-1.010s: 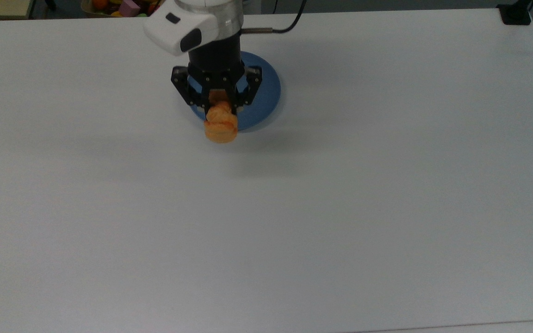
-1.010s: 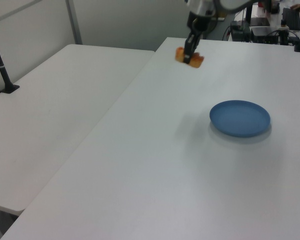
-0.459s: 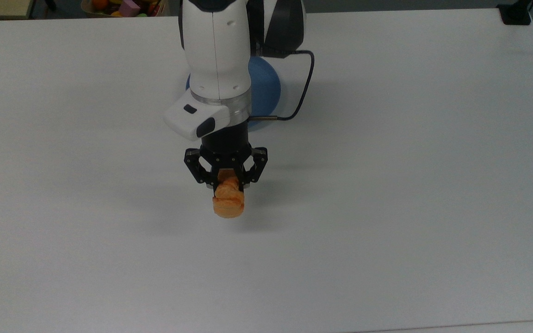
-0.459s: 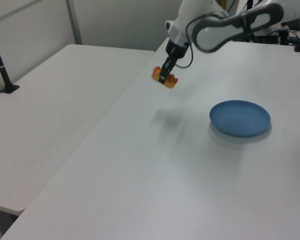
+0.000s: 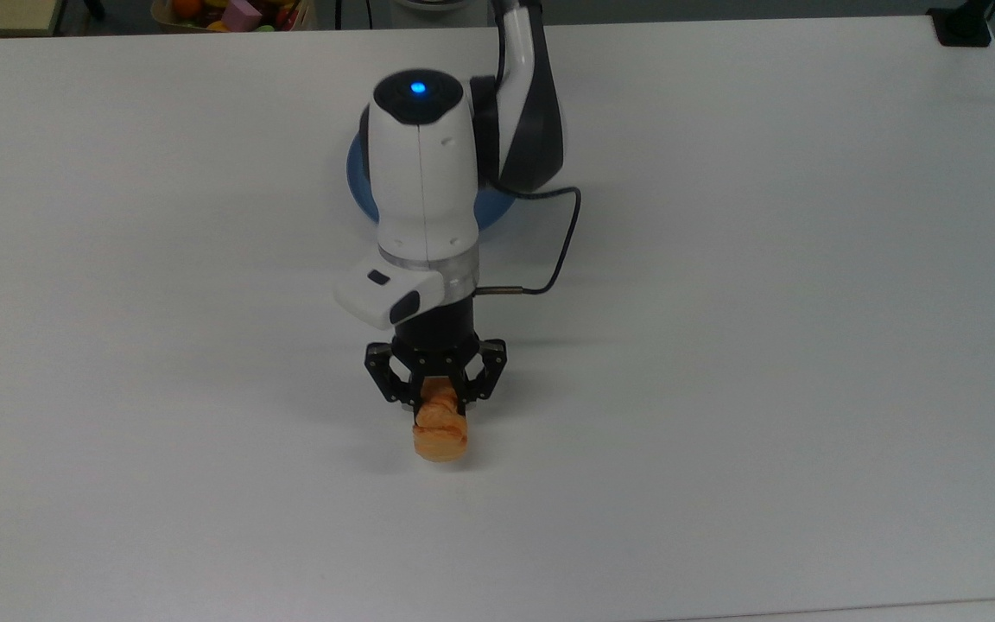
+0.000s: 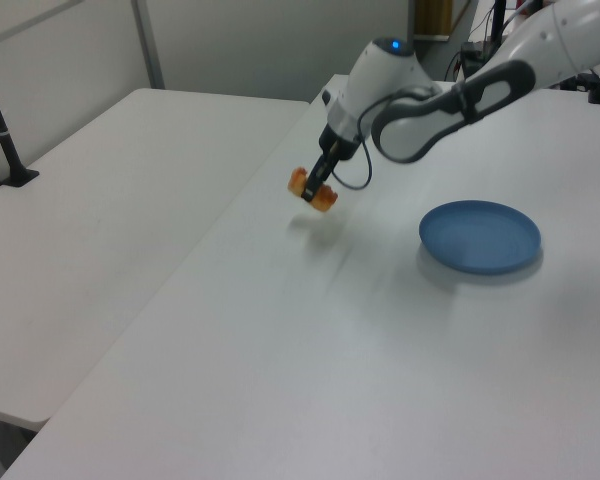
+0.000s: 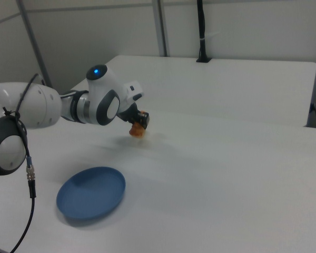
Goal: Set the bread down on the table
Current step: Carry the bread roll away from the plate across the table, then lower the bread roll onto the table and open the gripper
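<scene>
Gripper (image 5: pixel 437 406) clamped on the bread (image 5: pixel 440 432), loaf hanging low above bare table (image 5: pixel 722 389), well clear of the blue plate (image 6: pixel 480 236). Risk if released from this height: a bounce or roll. Risk if lowered too far: loaf squashed against tabletop.

Arm (image 5: pixel 421 190) stretched forward, gripper (image 5: pixel 435 399) clamped, low.

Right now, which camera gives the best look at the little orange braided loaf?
The top view: the small orange-golden braided loaf shows large between the claw's black fingers. The left view and right view show it small, partly hidden by the claw.
</scene>
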Controlling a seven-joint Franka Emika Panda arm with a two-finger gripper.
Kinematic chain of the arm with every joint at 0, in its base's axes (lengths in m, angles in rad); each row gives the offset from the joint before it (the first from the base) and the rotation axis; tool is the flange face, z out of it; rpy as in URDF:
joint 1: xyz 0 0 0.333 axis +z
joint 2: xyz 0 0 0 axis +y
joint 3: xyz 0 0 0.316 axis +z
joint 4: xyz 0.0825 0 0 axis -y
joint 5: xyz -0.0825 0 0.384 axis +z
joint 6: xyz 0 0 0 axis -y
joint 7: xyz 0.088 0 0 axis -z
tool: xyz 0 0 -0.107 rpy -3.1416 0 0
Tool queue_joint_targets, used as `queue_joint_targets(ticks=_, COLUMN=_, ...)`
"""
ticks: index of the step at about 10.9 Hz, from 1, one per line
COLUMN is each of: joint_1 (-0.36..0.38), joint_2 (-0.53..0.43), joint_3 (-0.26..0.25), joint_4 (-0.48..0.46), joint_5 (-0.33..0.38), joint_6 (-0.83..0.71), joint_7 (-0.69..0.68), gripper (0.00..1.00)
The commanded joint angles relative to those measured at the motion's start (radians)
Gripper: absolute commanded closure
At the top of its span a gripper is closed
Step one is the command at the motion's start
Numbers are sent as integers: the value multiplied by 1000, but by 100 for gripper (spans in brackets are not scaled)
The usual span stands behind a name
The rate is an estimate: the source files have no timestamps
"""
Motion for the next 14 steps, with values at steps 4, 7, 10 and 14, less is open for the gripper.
queue_joint_targets(ticks=4, joint_1=19, joint_2=54, joint_3=-3, joint_4=18, joint_5=5, joint_6=27, joint_7=-23, gripper=30)
queue_joint_targets(ticks=7, joint_1=19, joint_2=52, joint_3=-3, joint_4=18, joint_5=5, joint_6=29, joint_7=-20, gripper=13)
queue_joint_targets(ticks=10, joint_1=24, joint_2=12, joint_3=-3, joint_4=12, joint_5=6, joint_6=24, joint_7=-17, gripper=0)
queue_joint_targets(ticks=14, joint_1=15, joint_2=-205, joint_3=-6, joint_4=-167, joint_5=5, joint_6=1, joint_7=-19, gripper=0)
